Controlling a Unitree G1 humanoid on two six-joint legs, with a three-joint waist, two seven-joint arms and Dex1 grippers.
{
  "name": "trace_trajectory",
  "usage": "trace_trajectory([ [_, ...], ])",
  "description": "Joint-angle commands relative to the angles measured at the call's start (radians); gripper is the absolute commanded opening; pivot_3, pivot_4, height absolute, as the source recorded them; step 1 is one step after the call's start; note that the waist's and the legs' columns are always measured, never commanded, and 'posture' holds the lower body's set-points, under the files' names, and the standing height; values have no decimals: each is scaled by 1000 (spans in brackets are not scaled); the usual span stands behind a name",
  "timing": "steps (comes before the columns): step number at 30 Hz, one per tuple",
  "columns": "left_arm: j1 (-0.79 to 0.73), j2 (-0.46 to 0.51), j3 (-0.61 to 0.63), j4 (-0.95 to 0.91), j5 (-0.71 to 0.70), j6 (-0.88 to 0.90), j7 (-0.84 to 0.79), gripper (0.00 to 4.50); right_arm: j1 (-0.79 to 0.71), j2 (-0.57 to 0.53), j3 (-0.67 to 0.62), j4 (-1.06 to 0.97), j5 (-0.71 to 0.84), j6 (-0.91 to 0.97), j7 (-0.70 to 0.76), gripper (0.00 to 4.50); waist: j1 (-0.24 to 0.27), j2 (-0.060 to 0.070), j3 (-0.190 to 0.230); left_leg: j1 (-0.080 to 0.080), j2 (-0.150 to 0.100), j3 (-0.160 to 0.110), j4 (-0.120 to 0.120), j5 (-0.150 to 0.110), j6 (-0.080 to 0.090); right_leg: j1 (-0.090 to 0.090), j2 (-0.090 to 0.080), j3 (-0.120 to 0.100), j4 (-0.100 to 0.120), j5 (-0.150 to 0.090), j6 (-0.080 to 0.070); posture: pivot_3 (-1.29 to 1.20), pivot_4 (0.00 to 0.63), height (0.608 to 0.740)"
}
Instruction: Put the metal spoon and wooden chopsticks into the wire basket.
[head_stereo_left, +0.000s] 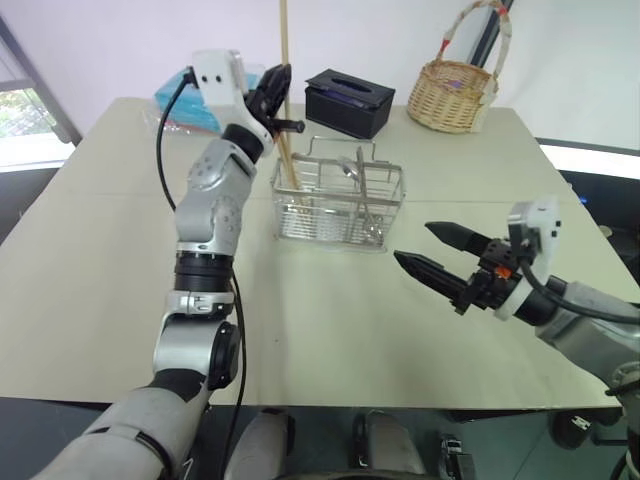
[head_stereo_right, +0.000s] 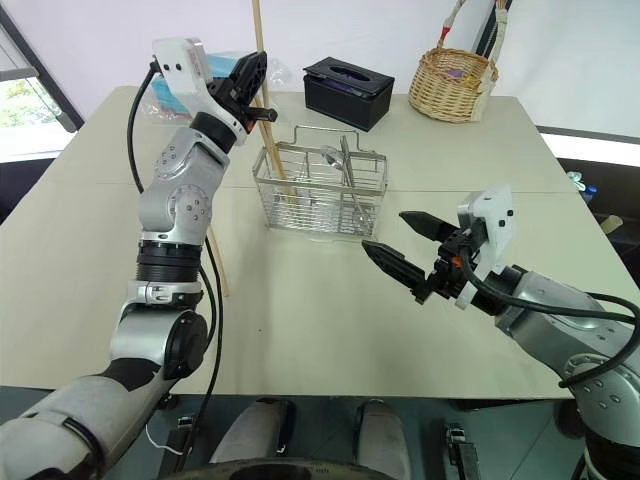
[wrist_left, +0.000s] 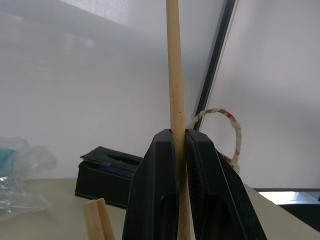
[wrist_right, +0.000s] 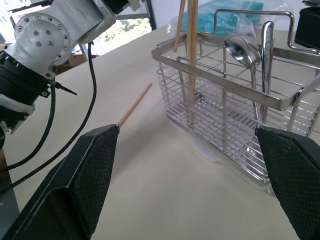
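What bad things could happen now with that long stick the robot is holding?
The left gripper pinches one chopstick low down, so its tall top could swing and tip out of the wire basket when let go. Another chopstick lies on the table beside the left arm and might get knocked away. The metal spoon leans inside the basket; a bump could rattle it.
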Motion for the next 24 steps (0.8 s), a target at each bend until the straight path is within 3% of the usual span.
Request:
trace_trajectory([
  [1, -23, 6, -2, 22, 26, -65, -14, 41, 4, -6, -31, -28, 1, -32, 7, 4500, 0, 0, 0, 0, 0, 0, 0, 0, 0, 0, 0, 0, 0, 0, 0, 0, 150, 661],
  [6, -14, -2, 5, 79, 31, -93, -24, 41, 16, -4, -30, -27, -5, -42, 11, 4500, 1, 0, 0, 0, 0, 0, 0, 0, 0, 0, 0, 0, 0, 0, 0, 0, 150, 661],
  [9, -17, -16, 21, 108, 10, -75, -18, 1165, 23, -6, -31, -23, -12, -47, 15, 4500, 1, 0, 0, 0, 0, 0, 0, 0, 0, 0, 0, 0, 0, 0, 0, 0, 150, 661],
  [15, -24, -22, 50, 111, -15, -60, -12, 4275, 31, -5, -36, -17, -20, -53, 17, 4500, 0, 0, 0, 0, 0, 0, 0, 0, 0, 0, 0, 0, 0, 0, 0, 0, 150, 661],
  [16, -22, -19, 51, 104, -14, -54, -10, 4453, 31, -4, -35, -17, -21, -53, 17, 4500, 0, 0, 0, 0, 0, 0, 0, 0, 0, 0, 1, 0, 0, 0, 0, 0, 150, 661],
  [24, -23, 85, 67, -39, -22, 77, 14, 4453, 13, 4, -16, 11, -51, -59, 31, 4500, -4, 0, 0, 0, 1, 0, 0, 0, 0, 0, 2, 0, 0, 0, 0, 0, 150, 661],
])
